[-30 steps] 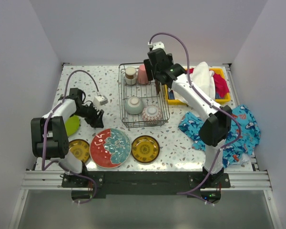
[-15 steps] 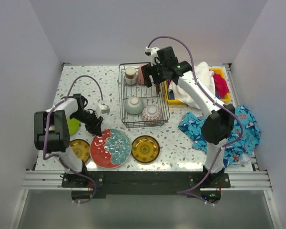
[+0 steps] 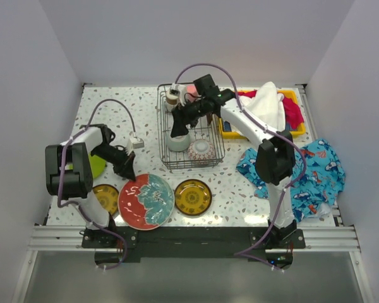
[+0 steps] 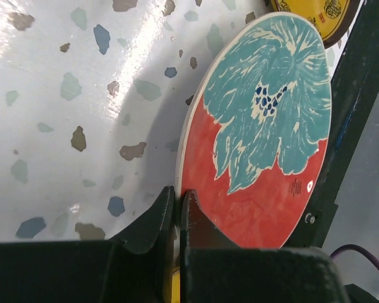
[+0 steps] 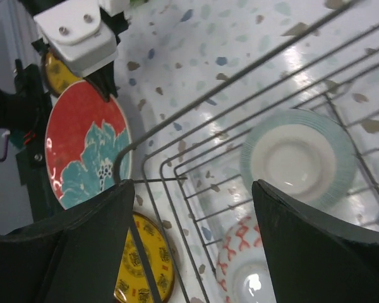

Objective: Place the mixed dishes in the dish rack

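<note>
Progress about halfway, by my reading. Left fingers pinched shut on rim of red teal-rimmed plate. Plate's body lies out beyond the fingertips, and the gripped edge looks tipped up off tabletop, shadow under it. Right fingers spread wide, holding nothing, hanging over near-left corner of dish rack. Below and between them, inside rack: pale green bowl, with patterned bowl just beside it. Pink cup and cream-and-brown cup stand at rack's far end, behind right fingers. Not yet loaded: the gripped plate; first amber plate, past that plate from left fingers; second amber plate, near left fingers on their other side; lime-green plate, behind left fingers, partly hidden by arm. Bowls and cups in, four plates to go.
</note>
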Available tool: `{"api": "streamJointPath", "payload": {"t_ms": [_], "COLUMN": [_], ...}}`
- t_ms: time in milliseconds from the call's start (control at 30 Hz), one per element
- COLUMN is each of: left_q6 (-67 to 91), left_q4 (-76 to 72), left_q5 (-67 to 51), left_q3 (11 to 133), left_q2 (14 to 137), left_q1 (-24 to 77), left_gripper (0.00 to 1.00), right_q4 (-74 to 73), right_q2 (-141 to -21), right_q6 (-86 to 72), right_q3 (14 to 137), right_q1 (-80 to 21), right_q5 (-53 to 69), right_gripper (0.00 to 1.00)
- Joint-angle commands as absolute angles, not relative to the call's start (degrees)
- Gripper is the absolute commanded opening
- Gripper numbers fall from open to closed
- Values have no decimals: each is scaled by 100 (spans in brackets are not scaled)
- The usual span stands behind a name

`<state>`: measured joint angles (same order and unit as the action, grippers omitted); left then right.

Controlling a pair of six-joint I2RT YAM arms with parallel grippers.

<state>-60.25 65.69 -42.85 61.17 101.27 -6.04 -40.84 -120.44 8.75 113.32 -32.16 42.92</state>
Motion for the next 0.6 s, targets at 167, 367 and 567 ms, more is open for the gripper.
{"api": "streamJointPath", "payload": {"t_ms": [167,367,567], "left_q6": [-6645,-6390,-6197], "left_q4": [6442,6284,6196], "left_q5": [-4447,-4561,-4693], "left_q3": [6443,6241,6152], "left_q2": [8404,7560,6900], "left_q1": [-817,-826,-826], "left_gripper": [0,0,0], "right_q4": [-3770,-4122,-3982], "right_q2": [-12129,-12542,-12788], "right_q6": [1950,2417,2532], "right_q3": [11188,11338,11250], "right_q1": [-4024,-4333,-4526], "right_q5": [5774,5880,5828], "right_gripper": [80,80,80]}}
